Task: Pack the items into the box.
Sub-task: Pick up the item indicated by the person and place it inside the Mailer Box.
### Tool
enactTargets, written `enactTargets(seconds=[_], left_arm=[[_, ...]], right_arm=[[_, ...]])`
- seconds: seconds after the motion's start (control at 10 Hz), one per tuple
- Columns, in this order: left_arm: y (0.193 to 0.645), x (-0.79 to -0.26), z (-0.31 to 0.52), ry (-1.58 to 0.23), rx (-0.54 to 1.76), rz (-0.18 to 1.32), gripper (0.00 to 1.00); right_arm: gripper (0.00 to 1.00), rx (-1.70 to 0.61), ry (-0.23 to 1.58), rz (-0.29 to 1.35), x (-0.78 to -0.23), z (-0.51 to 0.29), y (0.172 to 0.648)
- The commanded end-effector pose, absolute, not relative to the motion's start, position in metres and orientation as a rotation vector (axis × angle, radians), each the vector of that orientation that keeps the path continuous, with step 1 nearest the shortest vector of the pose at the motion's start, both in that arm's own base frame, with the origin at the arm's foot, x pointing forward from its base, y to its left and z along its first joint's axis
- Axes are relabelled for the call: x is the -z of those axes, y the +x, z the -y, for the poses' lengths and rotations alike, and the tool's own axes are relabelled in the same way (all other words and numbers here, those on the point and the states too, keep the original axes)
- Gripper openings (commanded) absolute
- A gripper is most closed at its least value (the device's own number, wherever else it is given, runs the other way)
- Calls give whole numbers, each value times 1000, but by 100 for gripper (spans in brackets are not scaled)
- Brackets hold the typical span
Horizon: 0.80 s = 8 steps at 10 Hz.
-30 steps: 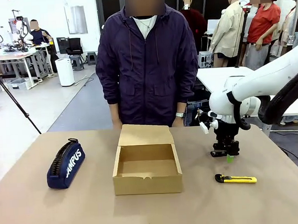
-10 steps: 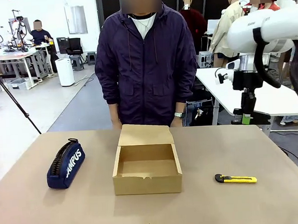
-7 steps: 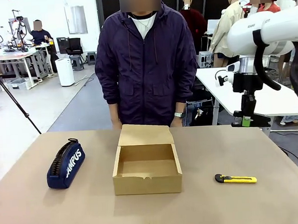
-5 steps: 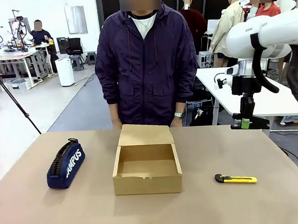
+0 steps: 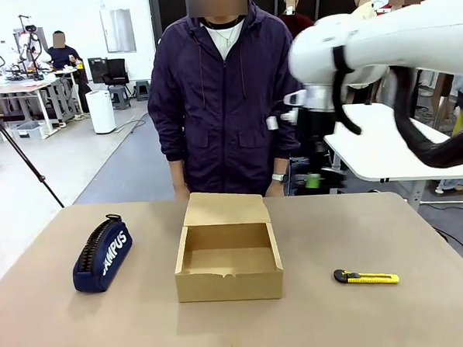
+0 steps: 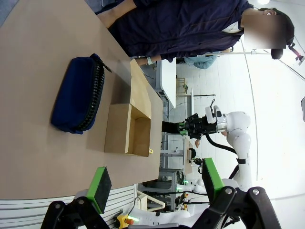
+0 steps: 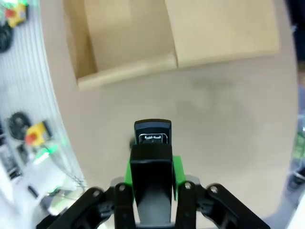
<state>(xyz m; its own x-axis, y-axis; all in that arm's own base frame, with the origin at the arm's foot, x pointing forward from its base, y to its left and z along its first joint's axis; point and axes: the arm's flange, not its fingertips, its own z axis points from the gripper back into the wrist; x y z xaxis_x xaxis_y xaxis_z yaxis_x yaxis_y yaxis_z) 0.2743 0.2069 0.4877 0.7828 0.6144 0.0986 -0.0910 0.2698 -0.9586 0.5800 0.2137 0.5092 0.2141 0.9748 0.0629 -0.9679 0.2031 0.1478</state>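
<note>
Widest, the brown surface (image 5: 425, 319), running the full breadth of the front view. At its far edge, a person (image 5: 228, 104) in a dark purple zip jacket, standing upright, hands on either side of the box's lid flap. Coming in from the right at chest height, the white right arm (image 5: 380, 37), crossing in front of the person's side.

At mid-surface, the box (image 5: 230, 286): shallow brown cardboard, open on top, empty, lid flap laid back toward the person. Well apart to its left, the navy pencil case (image 5: 102, 255) with white "CAMPUS" lettering, zip uppermost, lying at a slight angle.

In the left wrist view, the left gripper (image 6: 156, 181) spread wide, nothing between its green pads, held clear of the surface, with the pencil case and the box well ahead of it.

In the front view, high above the surface and beyond the box's far right corner, the right gripper (image 5: 315, 181), pointing down. Well apart to the right of the box, nearer the front edge, the slim yellow-and-black utility knife (image 5: 367, 277), flat on the surface.

Smallest, the black stapler (image 7: 152, 138), pinched between the right gripper's green pads, a metal tip showing at its end. Beneath it in the right wrist view, bare surface, just beside the box's side wall.
</note>
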Motion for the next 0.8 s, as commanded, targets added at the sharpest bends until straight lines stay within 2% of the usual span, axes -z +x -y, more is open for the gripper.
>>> enactTargets(seconds=[0.0,0.3,0.5,0.7], left_arm=[[275,-488,-207,-1231,-491,529,100],[275,-488,-207,-1231,-491,529,100],[275,-488,-207,-1231,-491,529,100],[275,-488,-207,-1231,-491,529,100]], right_arm=[[0,-1265,200,65,-510,-263,588],[0,-1332,207,130,-482,-357,546],[0,-1384,144,135,-450,-383,536],[0,-1427,158,84,-419,-393,529]])
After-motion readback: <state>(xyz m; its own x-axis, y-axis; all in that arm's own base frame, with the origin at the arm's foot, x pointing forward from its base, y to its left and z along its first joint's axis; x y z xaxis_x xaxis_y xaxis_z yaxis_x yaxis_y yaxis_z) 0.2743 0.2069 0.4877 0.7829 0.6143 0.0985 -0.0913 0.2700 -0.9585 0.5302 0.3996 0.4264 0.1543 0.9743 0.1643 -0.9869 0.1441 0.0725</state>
